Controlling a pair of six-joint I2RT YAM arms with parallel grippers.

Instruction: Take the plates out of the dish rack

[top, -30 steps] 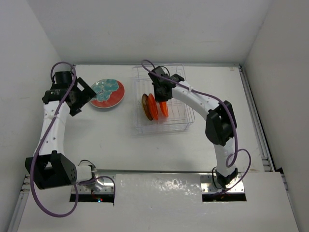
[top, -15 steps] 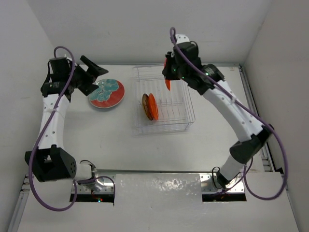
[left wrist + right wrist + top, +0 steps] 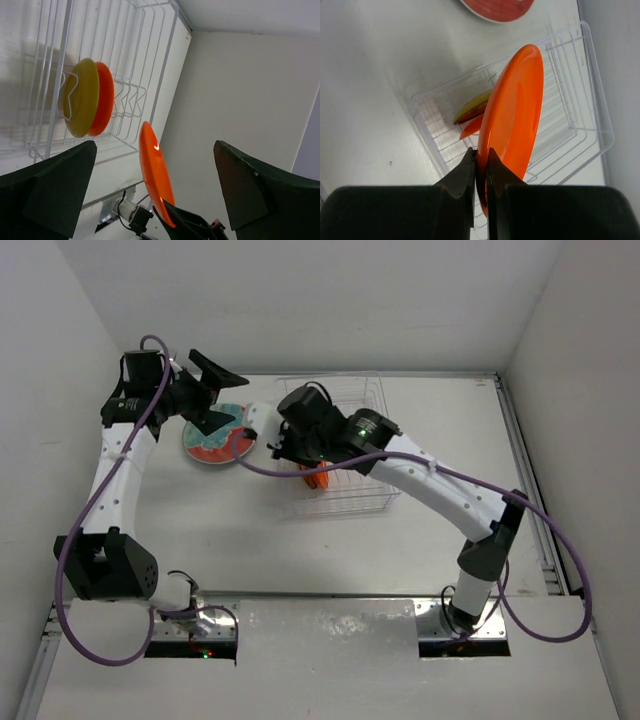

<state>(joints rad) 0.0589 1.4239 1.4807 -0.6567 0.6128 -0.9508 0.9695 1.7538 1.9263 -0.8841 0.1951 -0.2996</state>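
Plates sit in two places in the top view: a red plate [image 3: 212, 446] with teal blotches lies flat on the table [image 3: 200, 530], left of the dish rack [image 3: 350, 504], and a patch of orange shows through the rack's wires just below the wrist of the right arm [image 3: 440, 485]. That arm reaches across the rack and hides its own fingers here. The left gripper [image 3: 240, 402] hangs raised over the red plate's far edge, its two fingers spread with nothing between them. In the left wrist view those dark fingers [image 3: 50, 192] stand wide apart at the lower corners. Beyond them the rack holds two plates upright in neighbouring slots, a yellow-brown plate [image 3: 79, 106] and a small orange plate [image 3: 104, 102] close behind it. Nearer the camera, an orange plate [image 3: 154, 172] stands on edge, its lower rim pinched by a dark gripper at the bottom of the frame. In the right wrist view the right gripper [image 3: 481, 162] is clamped on that plate's rim. The plate rises tilted from the fingers, above the rack, where the two slotted plates lean side by side. The red plate's edge shows at the top, on the table outside the rack.
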